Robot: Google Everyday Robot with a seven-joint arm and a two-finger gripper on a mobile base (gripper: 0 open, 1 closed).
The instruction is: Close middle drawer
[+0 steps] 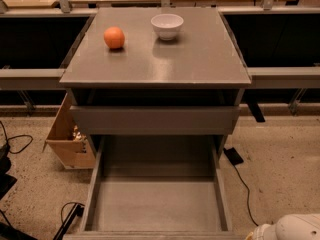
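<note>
The middle drawer [157,204] is pulled far out of the grey cabinet [200,59] toward the camera. It is a long shallow grey tray with thin side walls, and it is empty. Its front panel [150,235] lies at the bottom edge of the view. Above it a shorter drawer front [155,120] stands slightly out under the cabinet top. My gripper is out of view. Only a white rounded part of my arm [292,228] shows at the bottom right corner, to the right of the open drawer's front.
An orange [114,37] and a white bowl [167,25] sit on the cabinet top. A cardboard box [67,136] stands on the floor to the left of the cabinet. Black cables [240,176] lie on the speckled floor on both sides.
</note>
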